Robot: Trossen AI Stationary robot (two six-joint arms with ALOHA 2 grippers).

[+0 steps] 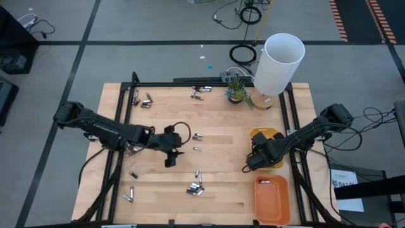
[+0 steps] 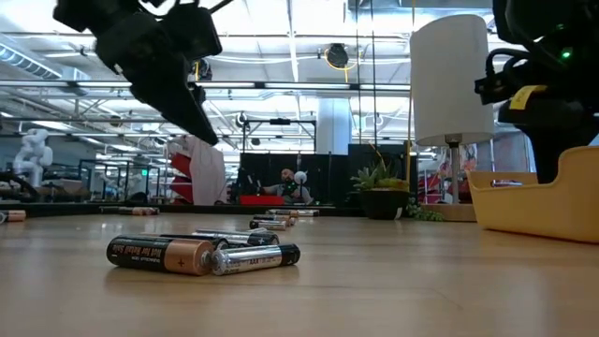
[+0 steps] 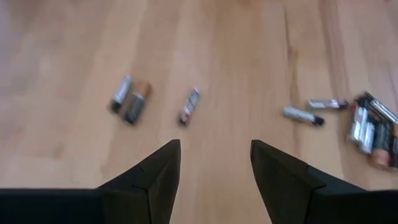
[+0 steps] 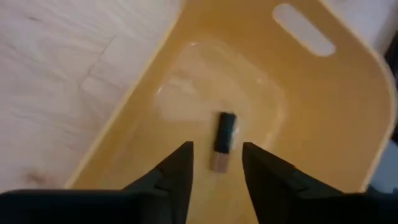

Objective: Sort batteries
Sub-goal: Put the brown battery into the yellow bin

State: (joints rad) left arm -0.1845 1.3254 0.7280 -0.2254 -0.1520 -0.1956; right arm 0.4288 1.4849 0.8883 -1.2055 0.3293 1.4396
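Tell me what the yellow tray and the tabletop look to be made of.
Yellow tray: probably moulded plastic, smooth and slightly glossy; soft highlights on its floor, rounded corners and a cut-out handle slot suggest this. Tabletop: looks like light wood, likely joined planks with a satin finish; visible grain and lengthwise seams run across it.

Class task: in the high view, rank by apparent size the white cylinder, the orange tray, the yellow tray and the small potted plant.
1. White cylinder, though it stands tall, nearer the camera, so its lead is unsure.
2. Orange tray.
3. Yellow tray, partly hidden by the right arm.
4. Small potted plant.
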